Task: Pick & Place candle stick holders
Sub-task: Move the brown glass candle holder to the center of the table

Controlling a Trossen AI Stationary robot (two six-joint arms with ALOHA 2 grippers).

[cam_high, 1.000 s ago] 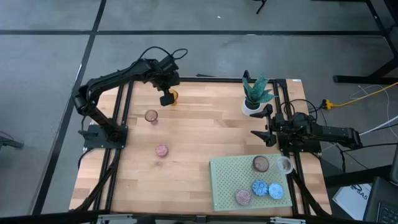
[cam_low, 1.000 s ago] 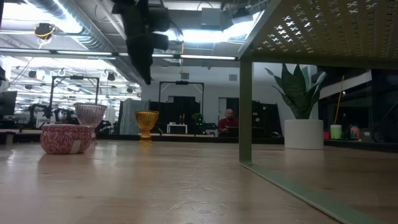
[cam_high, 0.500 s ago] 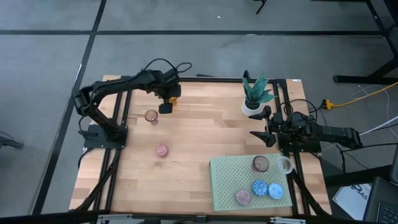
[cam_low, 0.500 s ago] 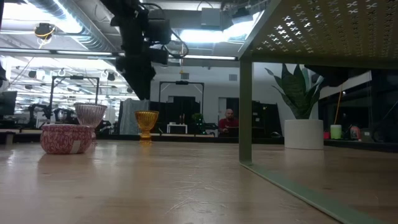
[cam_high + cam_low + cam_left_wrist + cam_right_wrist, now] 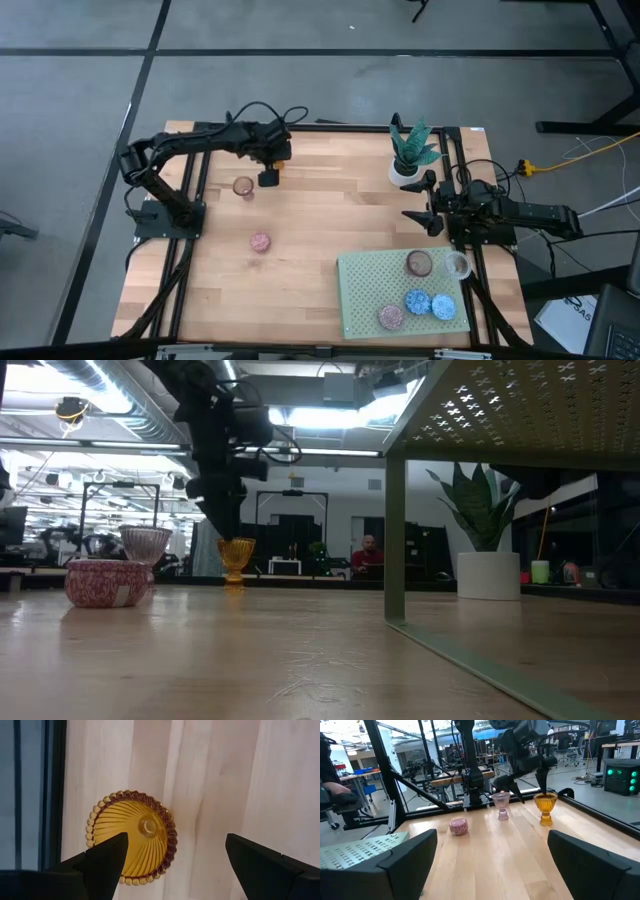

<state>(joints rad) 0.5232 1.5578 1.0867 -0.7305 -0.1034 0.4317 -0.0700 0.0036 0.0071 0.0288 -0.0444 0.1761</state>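
Some printed lettering can be made out on a white box beside the table. The wooden table (image 5: 310,220) carries a pale green perforated mat (image 5: 375,280) at its near right corner, on which five holders are set: a brown one (image 5: 418,263), a clear one (image 5: 457,265), a pink one (image 5: 391,317) and two blue ones (image 5: 430,303) close together. A white pot with a green plant (image 5: 408,155) stands at the far right.

The left gripper (image 5: 268,176) is poised just above the amber candle stick holder (image 5: 131,837), a ribbed, bead-rimmed stemmed cup near the far edge; its fingers (image 5: 107,862) are spread wide, one over the cup and the other well clear of it, nothing gripped. A pinkish stemmed holder (image 5: 243,187) and a squat pink holder (image 5: 260,242) stand apart on bare wood.

The right gripper (image 5: 418,205) is parked by the plant, jaws spread, empty.
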